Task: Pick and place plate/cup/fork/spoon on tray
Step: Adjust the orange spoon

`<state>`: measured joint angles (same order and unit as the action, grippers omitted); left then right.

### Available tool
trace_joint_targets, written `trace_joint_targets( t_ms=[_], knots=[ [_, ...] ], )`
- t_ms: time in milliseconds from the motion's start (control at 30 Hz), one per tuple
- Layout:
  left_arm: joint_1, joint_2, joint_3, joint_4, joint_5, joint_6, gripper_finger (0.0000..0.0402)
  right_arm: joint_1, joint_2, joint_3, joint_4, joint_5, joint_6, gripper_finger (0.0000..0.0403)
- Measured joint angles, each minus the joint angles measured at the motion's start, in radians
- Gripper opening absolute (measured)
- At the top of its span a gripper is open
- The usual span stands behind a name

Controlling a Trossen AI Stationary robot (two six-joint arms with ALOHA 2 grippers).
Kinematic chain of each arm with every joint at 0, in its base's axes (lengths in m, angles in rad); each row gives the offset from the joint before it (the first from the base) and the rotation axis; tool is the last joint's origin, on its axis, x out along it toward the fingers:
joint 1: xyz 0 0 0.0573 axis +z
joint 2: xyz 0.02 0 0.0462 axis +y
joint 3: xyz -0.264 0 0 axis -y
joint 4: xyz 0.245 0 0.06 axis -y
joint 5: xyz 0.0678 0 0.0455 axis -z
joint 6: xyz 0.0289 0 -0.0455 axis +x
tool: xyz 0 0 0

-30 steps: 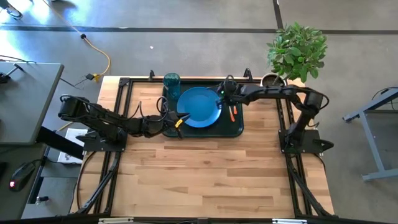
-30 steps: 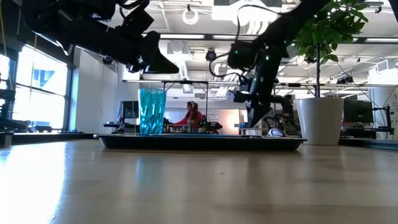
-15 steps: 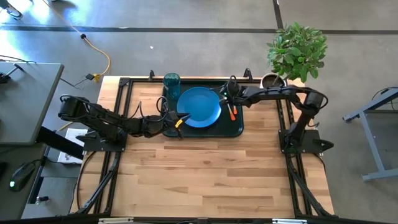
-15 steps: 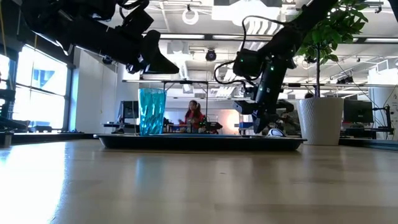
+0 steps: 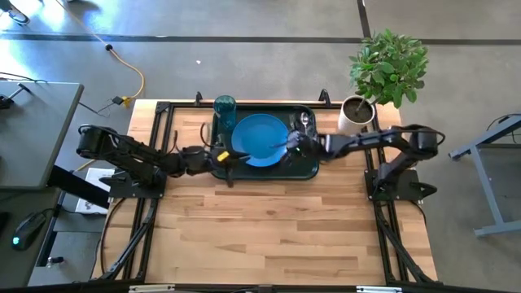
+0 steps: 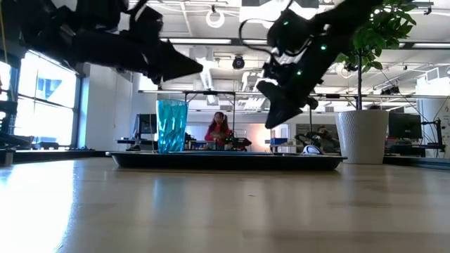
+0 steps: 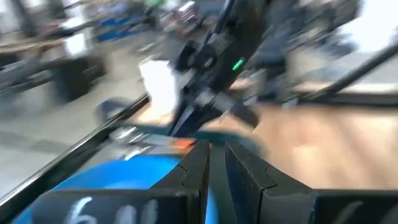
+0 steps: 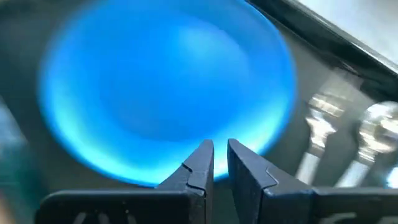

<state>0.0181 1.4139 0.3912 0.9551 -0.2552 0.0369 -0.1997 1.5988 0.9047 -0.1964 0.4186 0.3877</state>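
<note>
The blue plate (image 5: 259, 140) lies flat in the dark-green tray (image 5: 309, 170). The teal cup (image 5: 225, 107) stands upright at the tray's far left corner. The fork and spoon lie side by side on the tray right of the plate; their metal ends show in the right wrist view (image 8: 348, 124). My left gripper (image 5: 234, 159) hovers over the plate's near left edge, shut and empty. My right gripper (image 5: 288, 146) hovers over the plate's right edge, shut and empty, raised well above the tray in the low view (image 6: 274, 119).
A white pot (image 5: 356, 114) with a leafy plant stands at the table's far right corner, just behind my right arm. The bare wooden table (image 5: 269, 228) stretches from the tray to the near edge. A person (image 6: 219, 130) sits in the room beyond.
My right gripper has left the fork and spoon at the tray's far right, risen and swung toward the near edge, now tipped over the plate's right edge. My left gripper has drawn back a little toward the table's left. Plate, cup, fork and spoon stay still.
</note>
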Motion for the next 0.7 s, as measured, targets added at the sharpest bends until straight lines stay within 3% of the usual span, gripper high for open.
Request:
trace_joint_targets(
  t_ms=[100, 333, 467, 700],
  knots=[
    [0.022, 0.000, -0.042, 0.118, 0.132, -0.008, 0.0042, 0.059, -0.032, -0.120, 0.236, -0.050, -0.004, 0.0039],
    [0.022, 0.000, -0.043, 0.163, 0.121, 0.002, 0.0042, 0.185, -0.060, -0.363, 0.724, -0.288, -0.155, 0.0039],
    [0.021, 0.000, -0.020, 0.164, 0.144, 0.001, 0.0042, 0.245, -0.073, -0.420, 0.855, -0.300, -0.161, 0.0039],
    [0.021, 0.000, -0.016, 0.141, 0.144, -0.010, 0.0042, 0.280, -0.074, -0.391, 0.881, -0.291, -0.157, 0.0039]
  ],
)
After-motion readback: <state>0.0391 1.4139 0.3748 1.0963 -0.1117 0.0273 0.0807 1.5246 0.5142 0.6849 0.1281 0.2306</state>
